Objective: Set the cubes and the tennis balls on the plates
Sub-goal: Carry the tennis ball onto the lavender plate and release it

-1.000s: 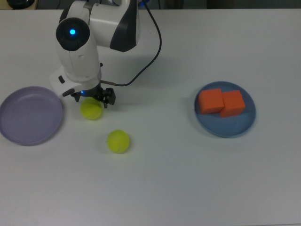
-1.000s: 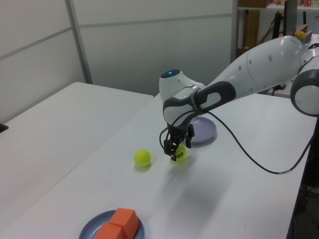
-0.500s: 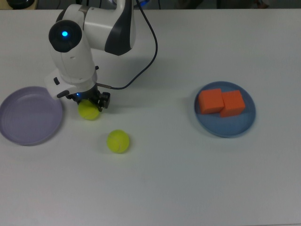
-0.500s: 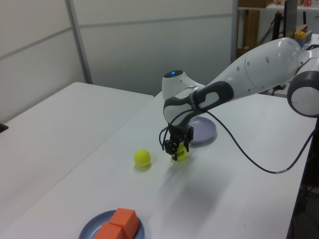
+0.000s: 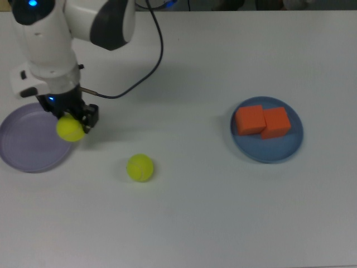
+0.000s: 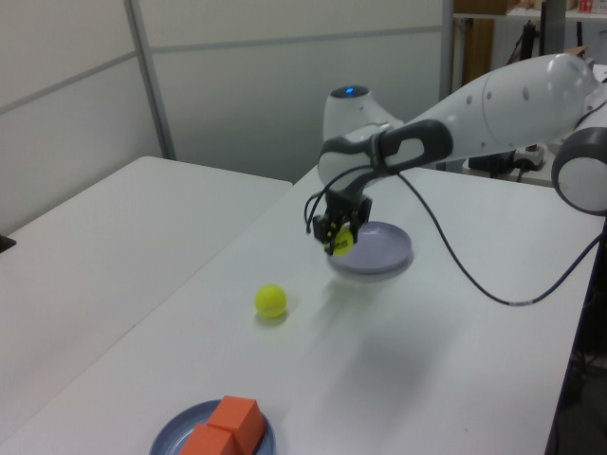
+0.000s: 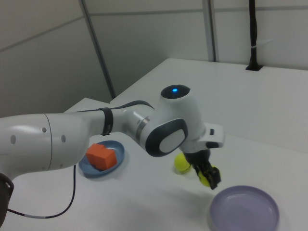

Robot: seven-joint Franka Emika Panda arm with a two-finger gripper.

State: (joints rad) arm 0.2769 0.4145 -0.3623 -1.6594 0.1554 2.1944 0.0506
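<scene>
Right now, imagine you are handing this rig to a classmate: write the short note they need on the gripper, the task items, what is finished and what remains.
Gripper: shut on one tennis ball, held in the air at the near edge of the purple plate, not yet released.
Other tennis ball: loose on the table, between the two plates.
Both cubes: side by side on the blue plate.
Done: cubes placed.
Left: carry the held ball fully over the purple plate and let go, then fetch the loose ball and put it on a plate.
</scene>
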